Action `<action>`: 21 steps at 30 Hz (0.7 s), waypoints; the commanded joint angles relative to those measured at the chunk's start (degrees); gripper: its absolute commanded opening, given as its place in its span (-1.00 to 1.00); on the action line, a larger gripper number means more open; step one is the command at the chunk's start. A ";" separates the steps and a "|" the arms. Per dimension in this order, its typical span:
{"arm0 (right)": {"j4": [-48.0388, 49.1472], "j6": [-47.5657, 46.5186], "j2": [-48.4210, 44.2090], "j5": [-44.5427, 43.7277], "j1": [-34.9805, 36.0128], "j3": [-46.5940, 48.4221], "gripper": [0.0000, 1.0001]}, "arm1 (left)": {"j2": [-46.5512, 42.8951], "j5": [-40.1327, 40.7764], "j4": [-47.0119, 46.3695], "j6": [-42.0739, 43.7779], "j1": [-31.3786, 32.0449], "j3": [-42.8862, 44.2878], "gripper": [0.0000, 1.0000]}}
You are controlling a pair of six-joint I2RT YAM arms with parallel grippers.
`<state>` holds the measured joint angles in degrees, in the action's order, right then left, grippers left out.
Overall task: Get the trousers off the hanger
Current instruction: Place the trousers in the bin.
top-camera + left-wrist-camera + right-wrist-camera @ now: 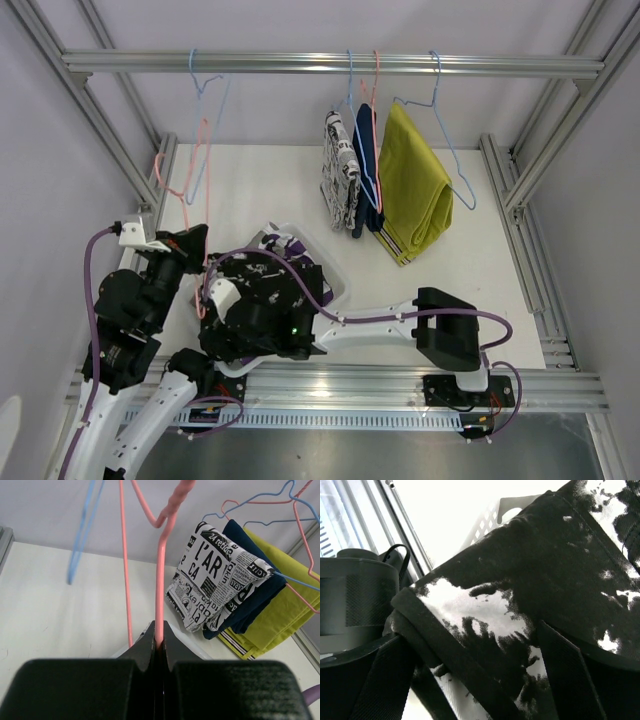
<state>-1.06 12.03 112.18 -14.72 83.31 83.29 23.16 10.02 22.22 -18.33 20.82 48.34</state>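
Observation:
My left gripper [160, 630] is shut on the wire of a bare pink hanger [160, 575], which is off the rail at the left [203, 150]. My right gripper [475, 675] stands open low over the white basket [338, 291]. The black-and-white splotched trousers [520, 580] lie between its spread fingers, on top of the purple camouflage pair [291, 243]. Three more trousers hang on hangers at the back: white with black print [210, 575], navy [255, 600] and mustard yellow [285, 605].
An empty blue hanger [82, 530] hangs on the metal rail [320, 63]. Frame posts stand at both sides of the table [470, 290]. The basket's slotted wall [490, 515] rises just behind the splotched cloth.

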 commanded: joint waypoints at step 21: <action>-2.90 1.94 -11.73 -0.66 -0.95 -2.43 -0.37 | -1.27 0.44 -1.91 0.49 -0.52 0.18 -0.99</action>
<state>-5.76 12.82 100.22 -15.81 84.03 80.64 22.70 9.91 22.15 -18.35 20.82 48.34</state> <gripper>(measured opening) 0.369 0.023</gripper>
